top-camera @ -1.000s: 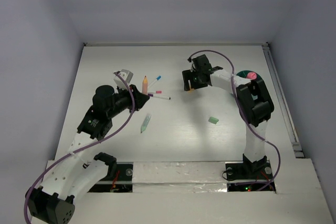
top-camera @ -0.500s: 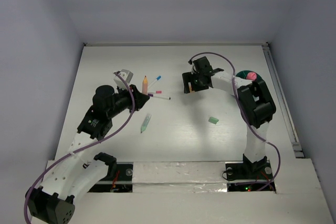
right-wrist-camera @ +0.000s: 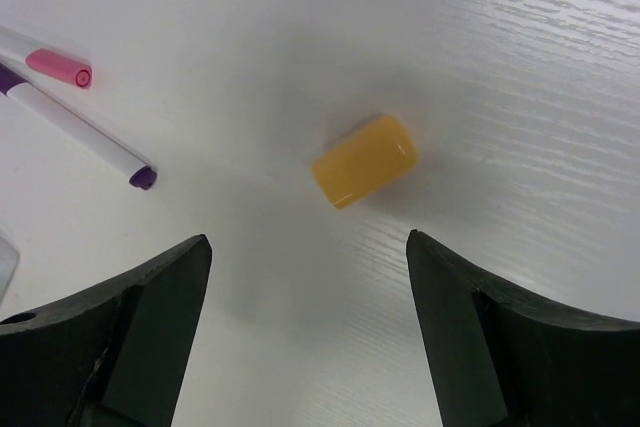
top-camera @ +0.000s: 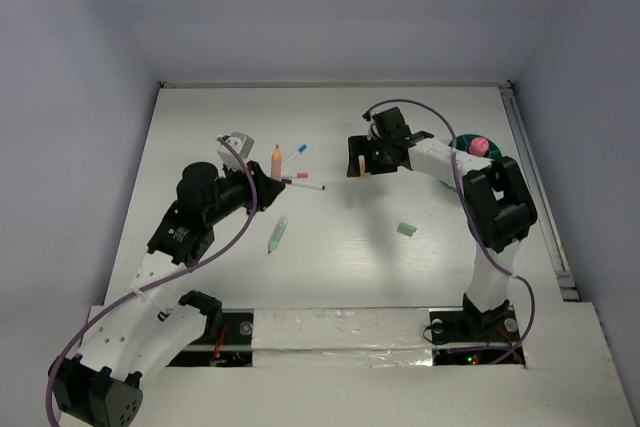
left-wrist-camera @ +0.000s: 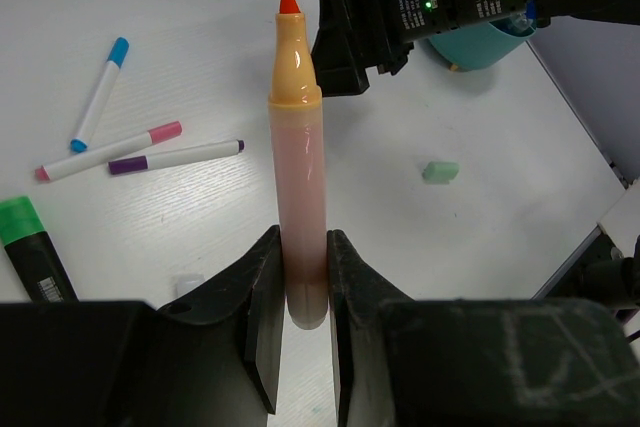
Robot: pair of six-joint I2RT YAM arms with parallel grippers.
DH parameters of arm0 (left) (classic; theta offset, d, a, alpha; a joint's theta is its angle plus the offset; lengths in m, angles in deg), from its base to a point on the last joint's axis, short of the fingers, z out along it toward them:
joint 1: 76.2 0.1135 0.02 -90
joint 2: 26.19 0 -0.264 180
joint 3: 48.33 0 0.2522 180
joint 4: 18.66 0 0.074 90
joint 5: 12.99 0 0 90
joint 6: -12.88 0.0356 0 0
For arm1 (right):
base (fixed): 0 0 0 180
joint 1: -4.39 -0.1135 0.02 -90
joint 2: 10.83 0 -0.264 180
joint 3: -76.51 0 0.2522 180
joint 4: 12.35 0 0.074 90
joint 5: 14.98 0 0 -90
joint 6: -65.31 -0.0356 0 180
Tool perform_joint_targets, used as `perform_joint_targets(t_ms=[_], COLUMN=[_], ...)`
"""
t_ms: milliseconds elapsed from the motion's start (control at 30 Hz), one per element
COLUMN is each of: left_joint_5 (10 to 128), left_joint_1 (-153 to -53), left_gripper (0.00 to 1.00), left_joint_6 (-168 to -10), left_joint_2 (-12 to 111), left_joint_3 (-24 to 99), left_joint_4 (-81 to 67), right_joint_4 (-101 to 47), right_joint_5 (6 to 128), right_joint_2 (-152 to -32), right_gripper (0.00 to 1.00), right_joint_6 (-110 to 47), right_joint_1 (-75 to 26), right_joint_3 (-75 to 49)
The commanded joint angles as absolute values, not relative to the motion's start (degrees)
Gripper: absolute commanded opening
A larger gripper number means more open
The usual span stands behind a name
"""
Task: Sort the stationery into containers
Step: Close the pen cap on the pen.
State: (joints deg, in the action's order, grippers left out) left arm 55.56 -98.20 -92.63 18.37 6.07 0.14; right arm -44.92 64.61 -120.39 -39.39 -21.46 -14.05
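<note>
The left gripper [left-wrist-camera: 303,292] is clenched on the lower barrel of an orange marker [left-wrist-camera: 298,167], which points straight out from the jaws with its bare orange tip toward the far edge of the worktop [top-camera: 200,117]; from above it sits left of centre, in the far half. Just right of it three thin white markers lie on the worktop: a blue-capped marker [left-wrist-camera: 98,94], a pink-capped marker [left-wrist-camera: 110,152] and a purple-capped marker [left-wrist-camera: 175,157], the last two nearly side by side. A green-capped black marker [left-wrist-camera: 30,247] lies left of the gripper in the wrist view. Nearer the front edge, a pale green pen [top-camera: 277,235] lies alone. The right gripper [right-wrist-camera: 310,287] hangs over the middle of the far half with its jaws spread wide and holding nothing; a small orange piece [right-wrist-camera: 365,160] lies flat on the worktop below, between the two fingers and touching neither. A green pen cap lies on its own toward the right front. The round teal holder [top-camera: 462,140] stands near the right edge, partly hidden by the right arm, with a pink-topped piece [top-camera: 478,145] in it.
</note>
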Motion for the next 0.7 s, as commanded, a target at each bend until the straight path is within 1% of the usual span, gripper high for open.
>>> perform_joint_targets(t_ms=[0,300,500,533,667], left_joint_5=[54.69,54.6,54.6,54.6,54.6], left_joint_1=[-97.91,-97.91,-97.91,-97.91,-97.91], left_gripper=[0.0,0.0,0.0,0.0,0.0], left_joint_6=[-92.41,-92.41,-92.33,-92.33,-92.33], left_joint_2=[18.02,18.02,18.02,18.02,18.11], left_joint_3=[8.41,8.41,8.4,8.32,8.41], left_joint_4=[-1.73,-1.73,-1.73,-1.73,-1.73], right_joint_4=[-41.68,-43.51,-45.36,-45.79,-47.29], right_joint_5=[62.36,71.23,74.31,74.67,77.57], right_joint_2=[-121.47,-126.22,-128.69,-128.95,-129.92], right_gripper=[0.85,0.79,0.73,0.67,0.64], right_joint_6=[-41.3,-41.92,-40.42,-40.25,-39.02], right_joint_1=[-21.63,-21.63,-21.63,-21.63,-22.68], right_joint_3=[-14.07,-19.25,-21.63,-22.41,-23.74])
